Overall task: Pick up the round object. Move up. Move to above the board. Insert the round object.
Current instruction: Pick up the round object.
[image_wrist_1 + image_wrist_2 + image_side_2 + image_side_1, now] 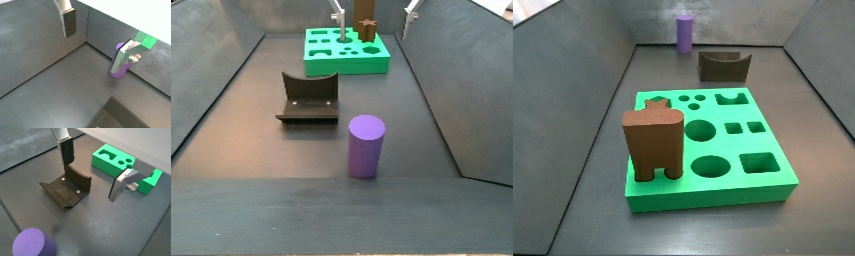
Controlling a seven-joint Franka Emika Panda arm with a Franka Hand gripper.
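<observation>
The round object, a purple cylinder peg, stands upright on the dark floor near one end wall, also seen in a side view and in both wrist views. The green board lies at the opposite end, with a brown arch-legged block standing on it. My gripper hangs high over the floor near the dark fixture. It is open and empty in both wrist views. One finger overlaps the peg in view only.
The dark fixture stands on the floor between peg and board, also in a side view and a wrist view. Grey walls enclose the floor on all sides.
</observation>
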